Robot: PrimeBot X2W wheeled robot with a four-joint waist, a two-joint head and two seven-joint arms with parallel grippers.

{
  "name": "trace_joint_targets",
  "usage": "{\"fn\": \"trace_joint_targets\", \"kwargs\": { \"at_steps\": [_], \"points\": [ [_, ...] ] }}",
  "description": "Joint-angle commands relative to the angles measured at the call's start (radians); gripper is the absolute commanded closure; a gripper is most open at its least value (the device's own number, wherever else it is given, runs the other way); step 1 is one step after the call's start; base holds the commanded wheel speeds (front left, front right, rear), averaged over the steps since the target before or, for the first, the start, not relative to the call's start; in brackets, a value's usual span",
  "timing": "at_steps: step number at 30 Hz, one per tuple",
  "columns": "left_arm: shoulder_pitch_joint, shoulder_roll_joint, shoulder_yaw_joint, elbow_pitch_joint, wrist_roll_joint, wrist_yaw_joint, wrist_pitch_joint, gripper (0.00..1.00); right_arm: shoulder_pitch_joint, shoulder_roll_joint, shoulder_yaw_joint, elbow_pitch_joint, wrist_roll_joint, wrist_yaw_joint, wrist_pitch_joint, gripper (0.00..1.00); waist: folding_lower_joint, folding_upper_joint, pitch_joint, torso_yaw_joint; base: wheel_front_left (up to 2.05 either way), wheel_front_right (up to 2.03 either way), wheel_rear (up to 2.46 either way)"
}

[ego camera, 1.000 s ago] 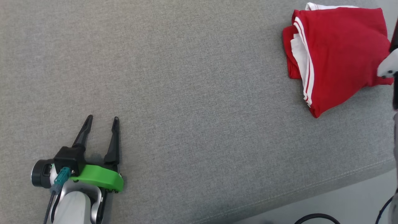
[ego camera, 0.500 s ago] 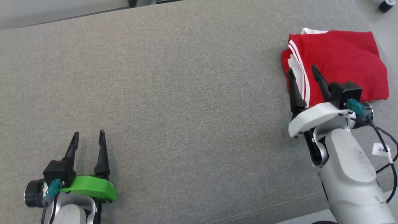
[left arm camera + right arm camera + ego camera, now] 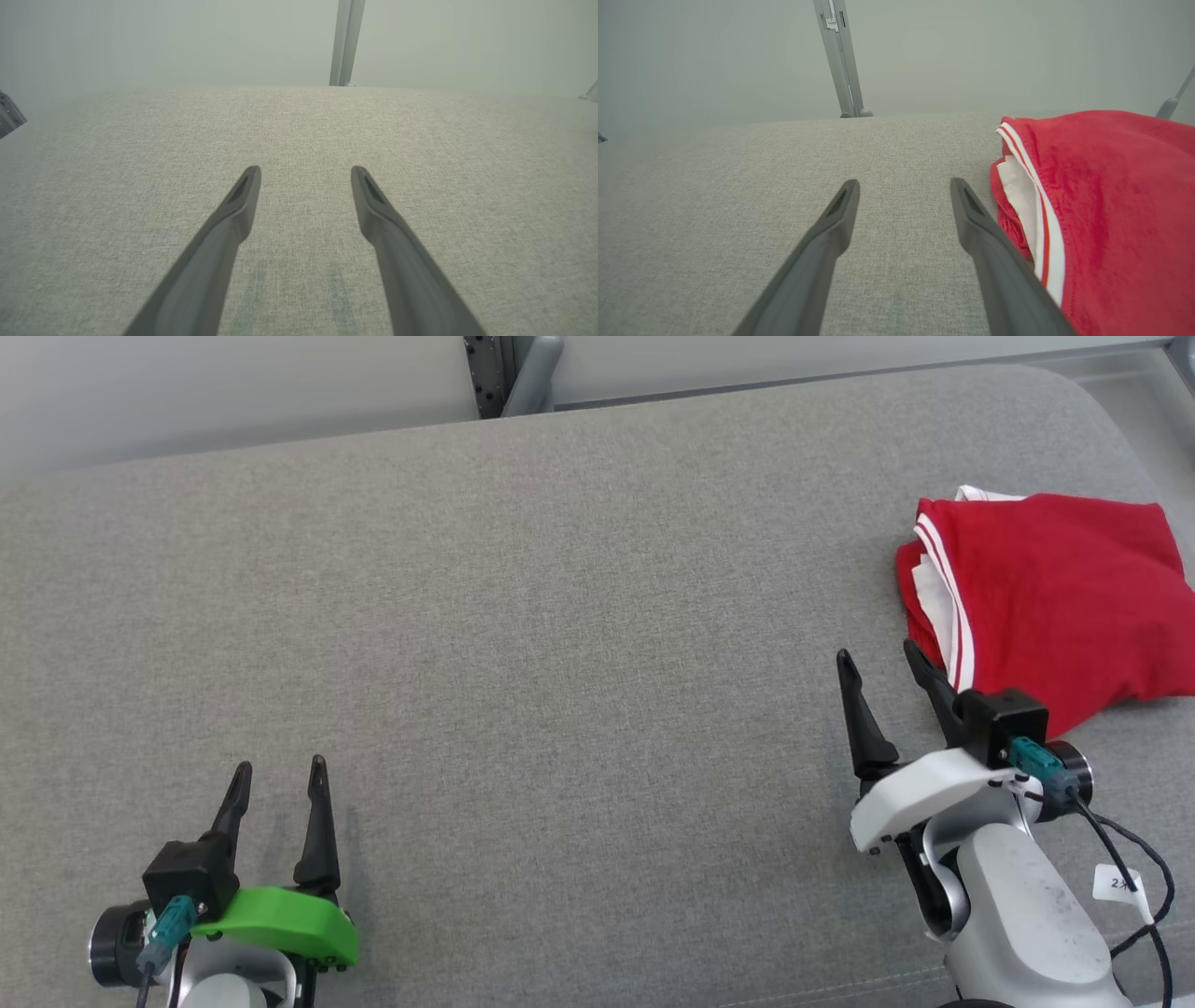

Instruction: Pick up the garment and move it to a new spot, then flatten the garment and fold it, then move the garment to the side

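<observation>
Head view. Garment: one, red, with a white inner layer and two white stripes along one edge. It lies as a folded bundle on the grey padded bench, just ahead of the right hand and to its outer side. Hands: two. The right hand has its fingers apart and holds nothing. Its outer finger lies close by the striped edge, and whether they touch cannot be told. The left hand also has its fingers apart and is empty, well apart from the garment, which lies far off to its right. Metal post: one, beyond the bench's far edge.

Left wrist view. Fingers: two, spread, with bare bench fabric between and ahead of them. One post stands past the far edge.

Right wrist view. Fingers: two, spread, nothing between them. The garment lies immediately to the right of the right-side finger, striped edge and white layer facing it.

Handling, as judged: soft, light and limp, not fragile. The stacked layers are likely to slide and spill open if only the top layer is pinched. The best hold looks to be the striped edge nearest the right hand, taken low so that every layer is caught, or both hands at opposite ends to keep the fold.
</observation>
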Motion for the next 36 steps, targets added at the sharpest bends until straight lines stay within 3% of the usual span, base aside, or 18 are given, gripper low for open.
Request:
{"fn": "trace_joint_targets", "kwargs": {
  "at_steps": [1, 7, 14, 36],
  "points": [
    [0.022, 0.0, -0.001, 0.004, -0.013, 0.002, 0.001, 0.0, 0.029, -0.006, -0.006, -0.009, -0.017, -0.002, 0.0, 0.0, 0.0, 0.0, -0.047, 0.031, 0.0, 0.0, 0.0],
    [0.07, 0.0, -0.002, 0.012, -0.039, 0.011, 0.001, 0.0, 0.11, -0.003, -0.027, -0.051, -0.09, -0.002, 0.0, 0.0, 0.0, 0.0, -0.115, 0.051, 0.0, 0.0, 0.0],
    [0.109, 0.0, -0.006, 0.024, -0.051, 0.02, 0.001, 0.0, 0.171, -0.002, -0.037, -0.065, -0.085, -0.002, 0.0, 0.0, 0.0, 0.0, -0.163, 0.059, 0.0, 0.0, 0.0],
    [0.131, 0.0, -0.017, 0.014, -0.068, 0.018, 0.001, 0.0, 0.2, -0.001, -0.003, -0.098, -0.061, -0.002, 0.0, 0.0, 0.0, 0.0, -0.167, 0.053, 0.0, 0.0, 0.0]
  ]
}}
